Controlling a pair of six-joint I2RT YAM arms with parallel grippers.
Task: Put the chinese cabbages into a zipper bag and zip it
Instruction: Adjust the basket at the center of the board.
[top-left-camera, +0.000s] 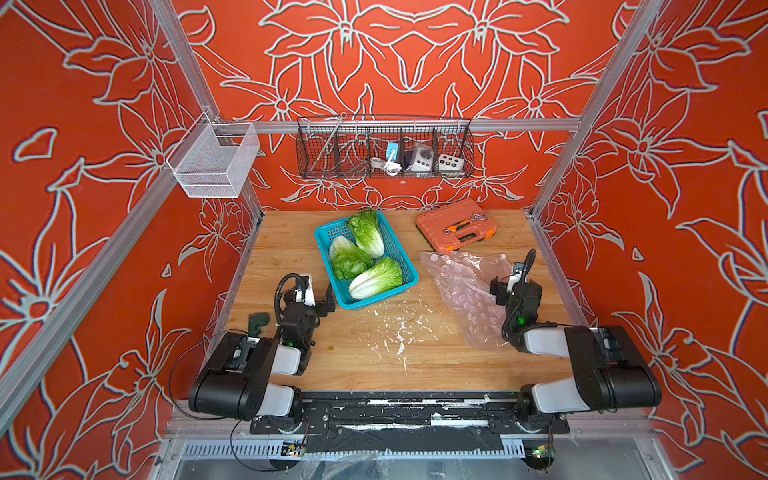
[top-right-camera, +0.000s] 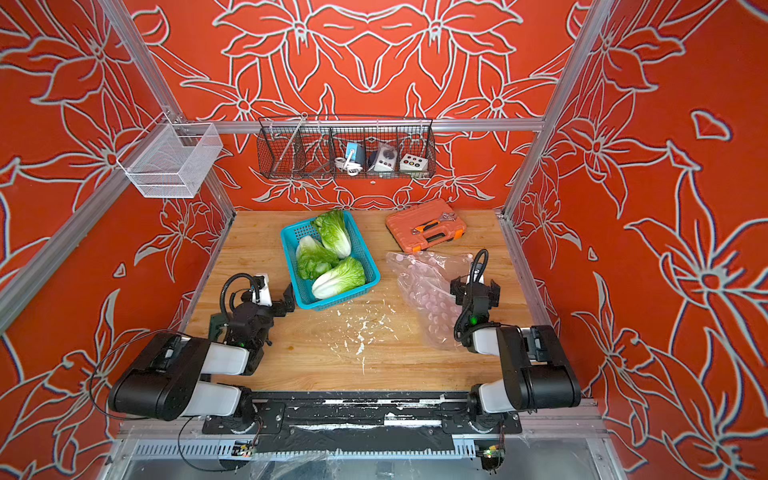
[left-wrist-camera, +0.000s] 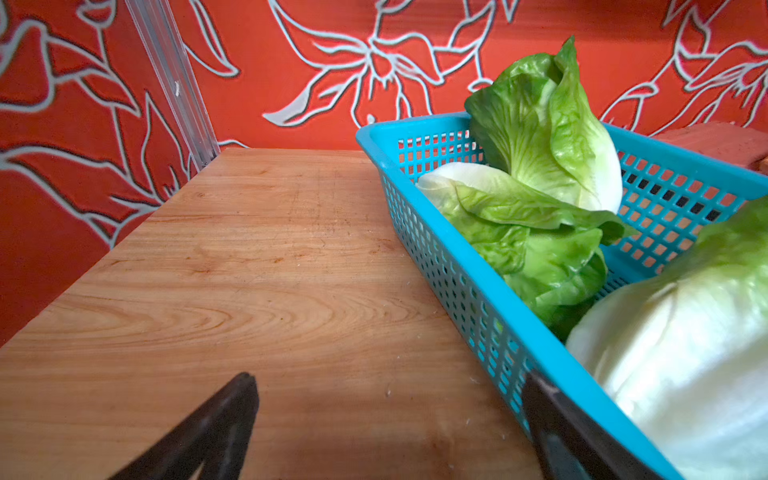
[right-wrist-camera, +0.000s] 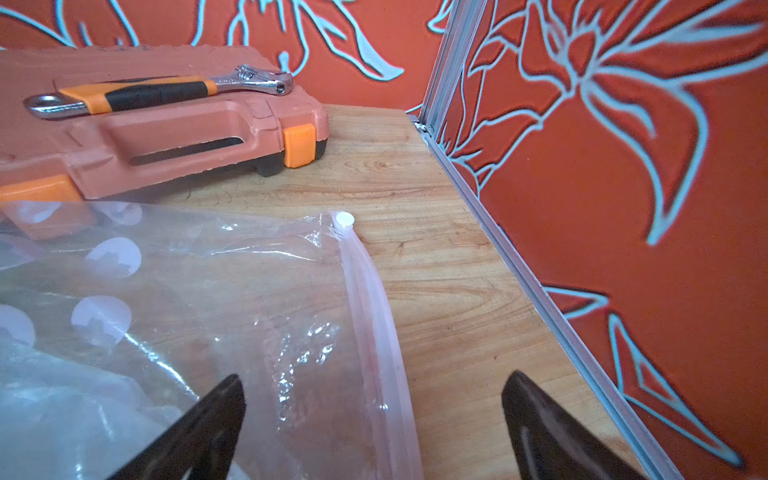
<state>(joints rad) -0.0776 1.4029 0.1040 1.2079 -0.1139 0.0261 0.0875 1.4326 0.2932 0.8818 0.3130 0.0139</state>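
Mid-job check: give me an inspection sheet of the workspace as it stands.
Surface: wooden table, white flecks near its front middle.
Job's things: three chinese cabbages in the teal basket; zipper bag flat on the table, looks empty; zipped or not, cannot tell.
Clutter: orange tool case with a wrench on top.
Pincers: left pincer open, empty, by the basket's near corner; right pincer open, empty, over the bag's zipper edge.
Cables: black loop on each wrist; thin black wire by the left arm's base.
Surroundings: red floral walls, aluminium frame, black wire rack holding small devices, white mesh basket.
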